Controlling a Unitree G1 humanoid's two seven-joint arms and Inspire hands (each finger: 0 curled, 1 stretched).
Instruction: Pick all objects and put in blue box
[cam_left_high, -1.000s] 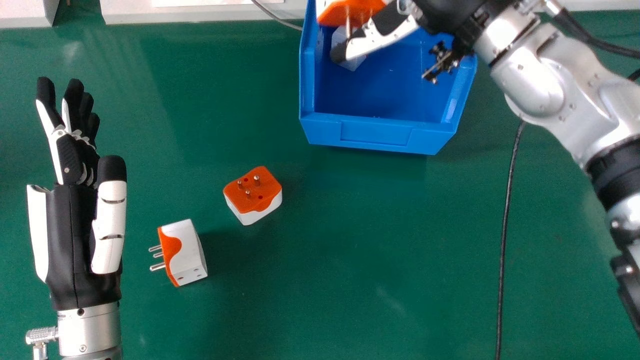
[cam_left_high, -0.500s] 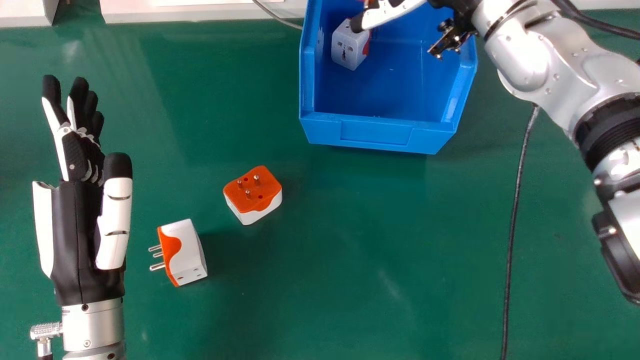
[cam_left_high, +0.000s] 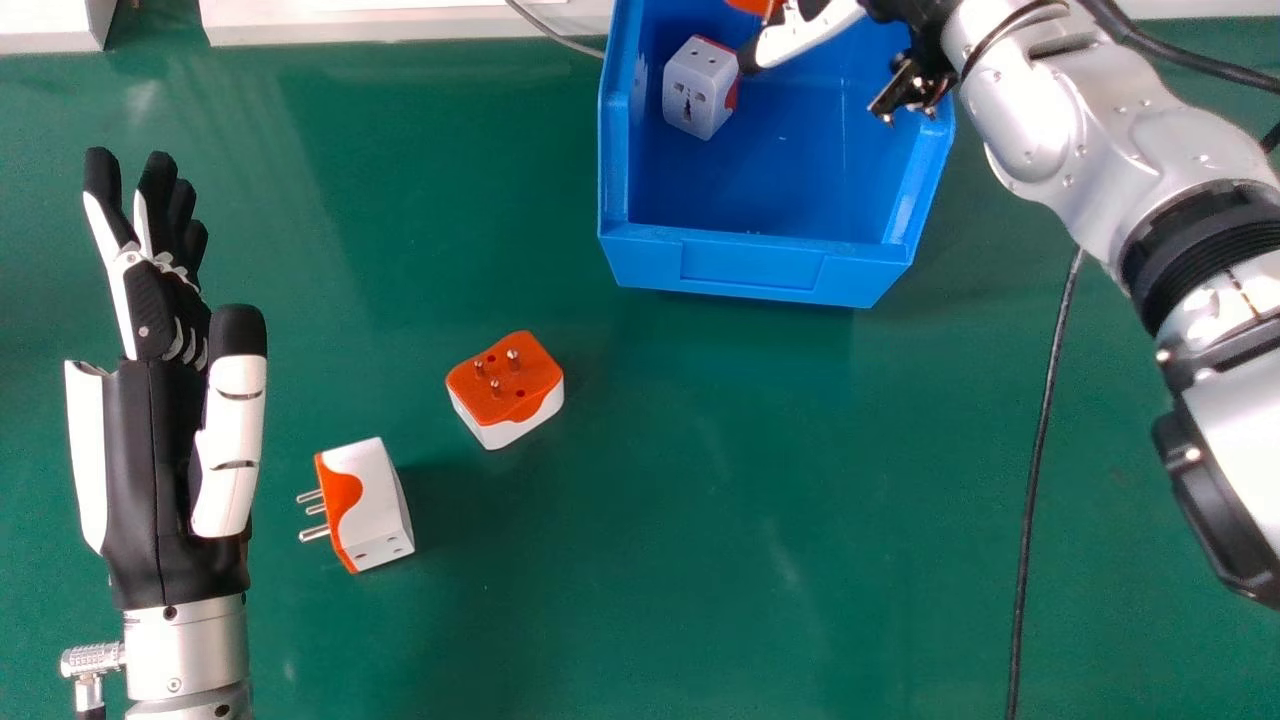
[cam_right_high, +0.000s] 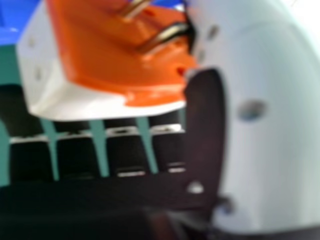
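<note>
Two plugs (cam_left_high: 505, 390) (cam_left_high: 365, 505) await pickup; right hand (cam_left_high: 812, 28), fingers curled round third plug (cam_right_high: 115, 55), has shifted right over box (cam_left_high: 755, 270), release pending.

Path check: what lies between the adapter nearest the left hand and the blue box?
Another orange and white adapter, pins up on the table; seen in head view.

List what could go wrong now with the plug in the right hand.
The held plug might snag on release: one of its prongs seems to meet the thumb of the right hand.

If let go over the blue box, it might knock the boxed plug, which sits toward the box's left wall, near that hand.
</note>
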